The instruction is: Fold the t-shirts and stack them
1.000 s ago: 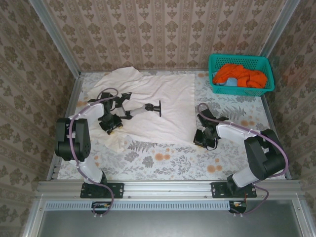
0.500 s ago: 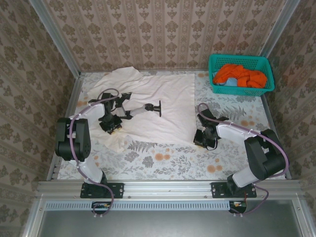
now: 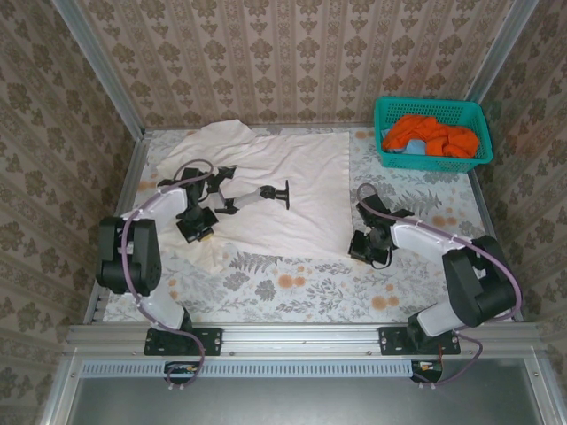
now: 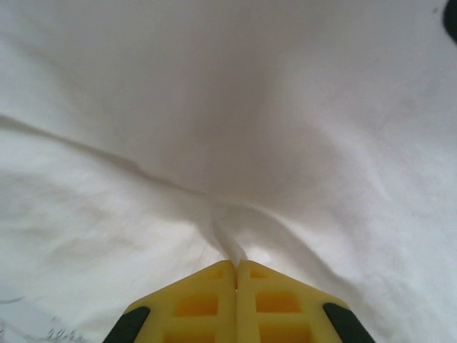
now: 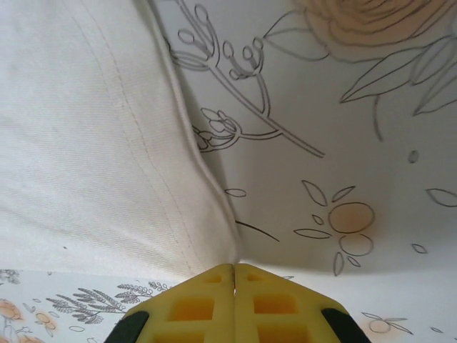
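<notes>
A large cream-white t-shirt (image 3: pixel 292 181) with black printed marks lies spread across the flowered tablecloth. My left gripper (image 3: pixel 197 228) is shut on a pinched fold of the t-shirt (image 4: pixel 228 243) near its front left corner; cloth rises in a ridge from between the yellow fingers (image 4: pixel 207 300). At the shirt's front right corner my right gripper (image 3: pixel 361 248) is shut on the hemmed edge (image 5: pixel 214 214), yellow fingers (image 5: pixel 264 304) pressed together. Orange t-shirts (image 3: pixel 431 135) lie bunched in the teal basket (image 3: pixel 384 117) at the back right.
The flowered tablecloth (image 3: pixel 292 288) shows in front of the shirt. Patterned walls close in the back and both sides, with metal rails along the table's edges. The basket stands against the back right corner.
The left gripper has closed onto the cloth and shifted slightly. The right arm has barely moved and kept its grip.
</notes>
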`<action>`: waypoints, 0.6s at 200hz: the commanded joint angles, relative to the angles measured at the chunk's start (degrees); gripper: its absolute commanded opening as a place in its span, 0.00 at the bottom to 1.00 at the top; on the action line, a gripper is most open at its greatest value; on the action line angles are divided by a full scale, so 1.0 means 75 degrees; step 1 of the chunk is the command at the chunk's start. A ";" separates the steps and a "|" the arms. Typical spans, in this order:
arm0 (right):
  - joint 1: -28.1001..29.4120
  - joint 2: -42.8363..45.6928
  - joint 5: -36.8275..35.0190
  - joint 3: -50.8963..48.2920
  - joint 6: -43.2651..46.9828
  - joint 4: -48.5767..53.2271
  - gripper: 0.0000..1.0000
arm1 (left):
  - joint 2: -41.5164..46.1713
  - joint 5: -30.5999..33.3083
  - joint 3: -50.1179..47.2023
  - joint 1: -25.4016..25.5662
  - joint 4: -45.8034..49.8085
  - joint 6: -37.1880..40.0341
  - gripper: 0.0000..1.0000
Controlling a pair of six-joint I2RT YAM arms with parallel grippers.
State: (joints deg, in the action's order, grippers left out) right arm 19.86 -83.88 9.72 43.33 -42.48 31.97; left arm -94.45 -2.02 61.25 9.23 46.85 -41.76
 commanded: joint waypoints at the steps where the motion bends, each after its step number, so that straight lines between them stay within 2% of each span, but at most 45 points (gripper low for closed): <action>1: -0.0260 0.0489 -0.0252 -0.0260 -0.0194 0.0404 0.00 | 0.1077 0.0497 -0.0314 -0.0186 0.0686 0.0256 0.00; 52: -0.0582 0.1030 -0.0264 -0.0600 -0.0158 0.0704 0.00 | 0.2997 0.0557 -0.1365 -0.0849 0.1423 0.0403 0.00; 87: -0.0936 0.1421 -0.0265 -0.0817 -0.0239 0.0966 0.00 | 0.4068 0.0438 -0.2046 -0.0859 0.2206 -0.0079 0.00; 103: -0.1107 0.1666 -0.0287 -0.0929 -0.0321 0.1130 0.00 | 0.4666 0.0612 -0.2015 -0.0506 0.2618 -0.0531 0.00; 120: -0.1237 0.1971 -0.0315 -0.1084 -0.0394 0.1286 0.00 | 0.5449 0.0674 -0.2179 -0.0435 0.2924 -0.1068 0.00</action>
State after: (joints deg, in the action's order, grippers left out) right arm 11.75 -72.38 9.15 37.06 -43.86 36.73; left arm -60.60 1.56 45.98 4.84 62.13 -43.29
